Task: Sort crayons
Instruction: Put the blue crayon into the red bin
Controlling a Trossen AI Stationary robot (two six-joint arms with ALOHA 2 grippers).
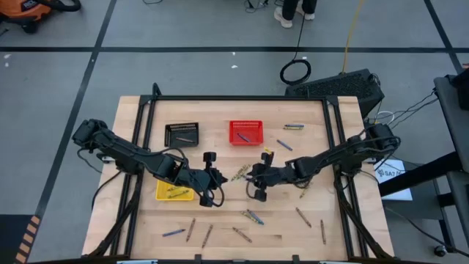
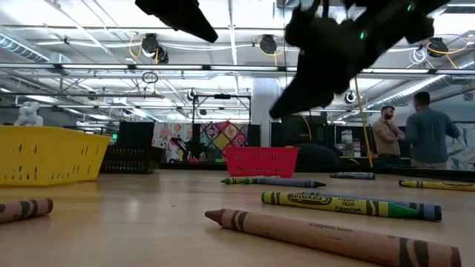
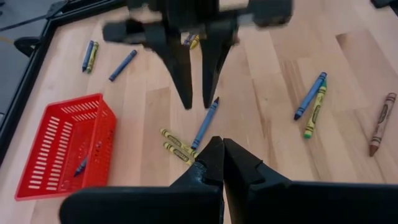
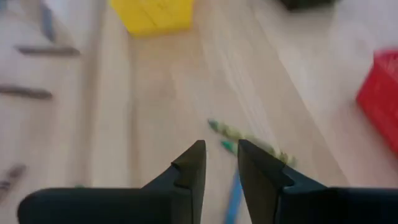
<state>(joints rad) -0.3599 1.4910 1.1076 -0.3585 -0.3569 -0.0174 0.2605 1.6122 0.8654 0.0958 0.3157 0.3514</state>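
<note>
1. Near the middle of the worktop [image 1: 220,227], the right pincer [image 4: 217,163] hangs over a small cluster of crayons [image 3: 205,121], its fingers slightly spread and holding nothing.
2. Just beside it, the left pincer [image 3: 221,149] is pressed together and empty, next to the yellow basket [image 1: 174,192].
3. More crayons lie scattered along the front edge; a few rest inside the yellow basket, the red basket [image 1: 245,132] and the black basket [image 1: 181,134].
</note>
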